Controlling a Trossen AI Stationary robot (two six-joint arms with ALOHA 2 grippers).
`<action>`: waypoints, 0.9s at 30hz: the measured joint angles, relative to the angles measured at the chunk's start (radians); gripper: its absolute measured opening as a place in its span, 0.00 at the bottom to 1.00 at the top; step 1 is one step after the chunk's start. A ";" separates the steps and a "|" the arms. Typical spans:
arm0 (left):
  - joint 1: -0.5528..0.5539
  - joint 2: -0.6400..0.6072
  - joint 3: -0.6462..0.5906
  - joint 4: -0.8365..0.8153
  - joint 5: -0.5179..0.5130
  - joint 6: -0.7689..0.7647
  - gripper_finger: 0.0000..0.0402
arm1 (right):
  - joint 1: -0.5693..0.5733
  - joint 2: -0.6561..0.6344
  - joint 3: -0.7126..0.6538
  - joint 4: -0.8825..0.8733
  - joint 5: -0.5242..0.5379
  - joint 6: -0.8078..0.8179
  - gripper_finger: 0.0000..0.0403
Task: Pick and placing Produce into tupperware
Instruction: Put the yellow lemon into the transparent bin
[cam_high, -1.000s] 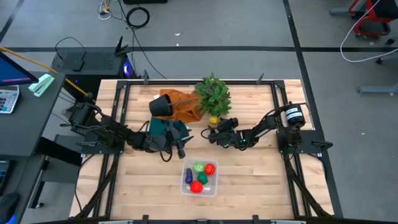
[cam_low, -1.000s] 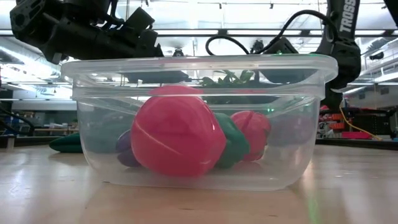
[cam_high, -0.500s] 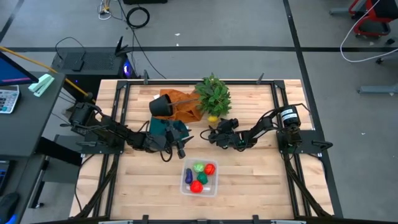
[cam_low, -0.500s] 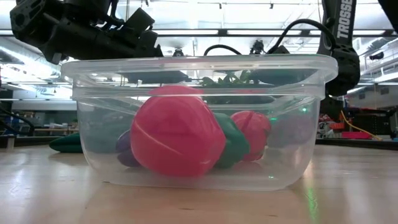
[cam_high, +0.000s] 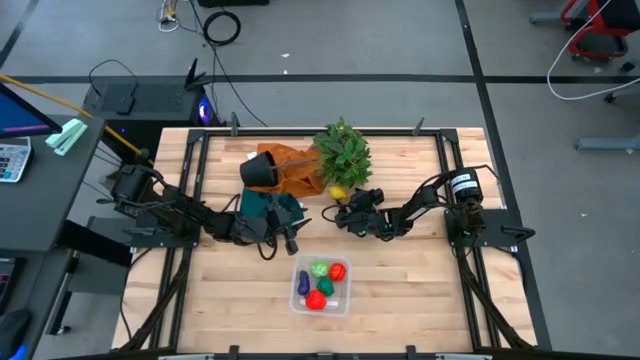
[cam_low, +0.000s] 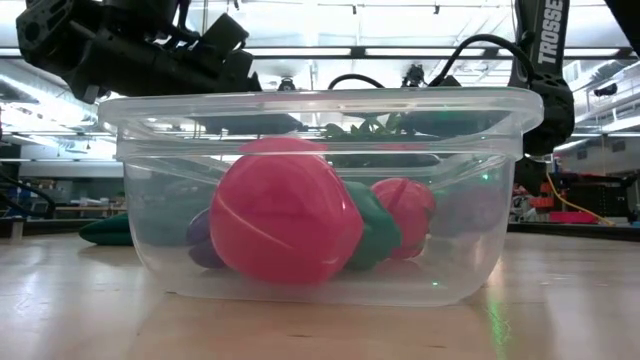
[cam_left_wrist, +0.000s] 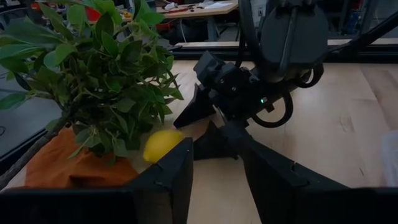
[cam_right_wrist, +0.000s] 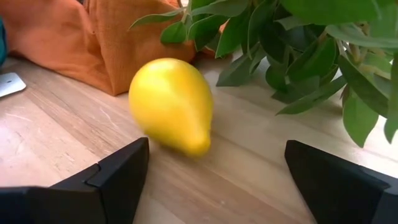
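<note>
Tupperware sits on the wooden tabletop at about six o'clock from the table's middle, holding five pieces of produce: a light green one, a red one beside it, a purple one at the tub's nine o'clock side, a dark green one and a second red one toward six o'clock. From table height the tub's clear wall shows the big red piece in front. Yellow lemon-shaped produce lies outside the tub, on the tabletop at the foot of the bushy green plant, touching or just beside the orange cloth. The right gripper hangs low just at five o'clock of the lemon, jaws spread wide with the yellow piece lying ahead between them, not gripped. The left gripper waits at nine o'clock of the right one, above a dark green object; its jaws stand part-way apart with nothing between them, looking toward the lemon and plant. A black pot lies tipped on the cloth.
</note>
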 joint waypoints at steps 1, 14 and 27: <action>0.000 0.000 0.000 -0.004 0.000 0.000 0.36 | 0.000 0.000 0.000 0.001 0.000 -0.001 0.83; 0.000 0.000 0.000 -0.018 0.000 -0.002 0.37 | -0.030 0.000 0.005 0.029 -0.031 -0.079 0.83; 0.000 0.000 0.000 -0.024 0.000 -0.003 0.38 | -0.050 -0.001 0.005 0.046 -0.060 -0.106 0.83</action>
